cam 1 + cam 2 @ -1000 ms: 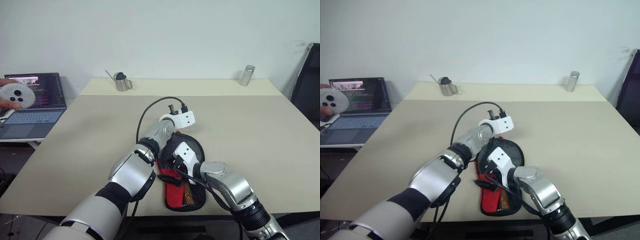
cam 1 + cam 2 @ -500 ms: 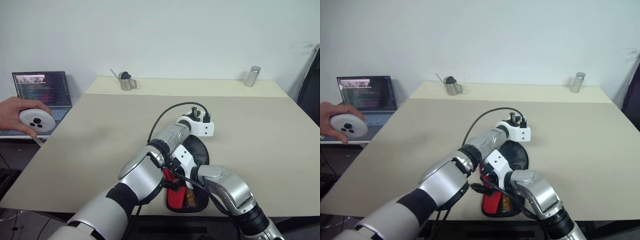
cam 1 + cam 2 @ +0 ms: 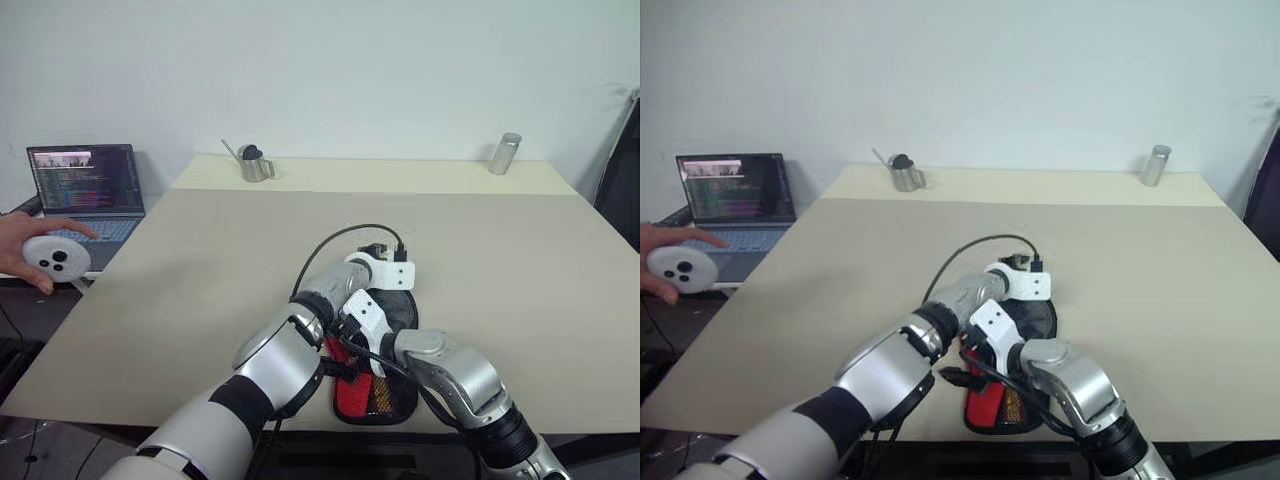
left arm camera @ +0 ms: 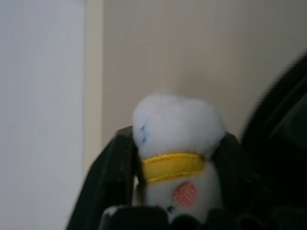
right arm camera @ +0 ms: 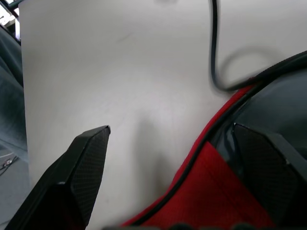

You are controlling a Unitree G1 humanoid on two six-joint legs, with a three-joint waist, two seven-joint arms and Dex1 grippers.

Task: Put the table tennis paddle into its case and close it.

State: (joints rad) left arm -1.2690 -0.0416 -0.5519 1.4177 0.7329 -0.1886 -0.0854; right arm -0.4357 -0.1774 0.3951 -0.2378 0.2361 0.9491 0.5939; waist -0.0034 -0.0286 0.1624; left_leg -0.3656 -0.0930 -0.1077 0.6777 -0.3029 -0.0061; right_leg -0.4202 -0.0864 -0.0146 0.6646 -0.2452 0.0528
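Note:
The case [image 3: 375,395], black fabric with a red lower panel and mesh pocket, lies near the table's front edge. Its round end points away from me. My left arm reaches across that round end. The left gripper [image 4: 176,134] has a white fluffy tag [image 4: 177,120] with a yellow band right in front of it, and the case's black edge lies beside it. My right gripper [image 5: 170,128] stands open and empty over the case's red panel [image 5: 216,191] and the bare table beside it. The paddle is hidden from view.
A black cable [image 3: 330,245] loops from my left wrist over the table [image 3: 200,270]. At the far edge stand a metal jug [image 3: 250,163] and a metal cylinder [image 3: 503,153]. Left of the table sits a laptop [image 3: 85,185], and a person's hand holds a white round device [image 3: 55,258].
My left hand has dropped lower and moved right over the case's round end, rolling a little. The person's hand with the white device has sunk. The right arm moved slightly left.

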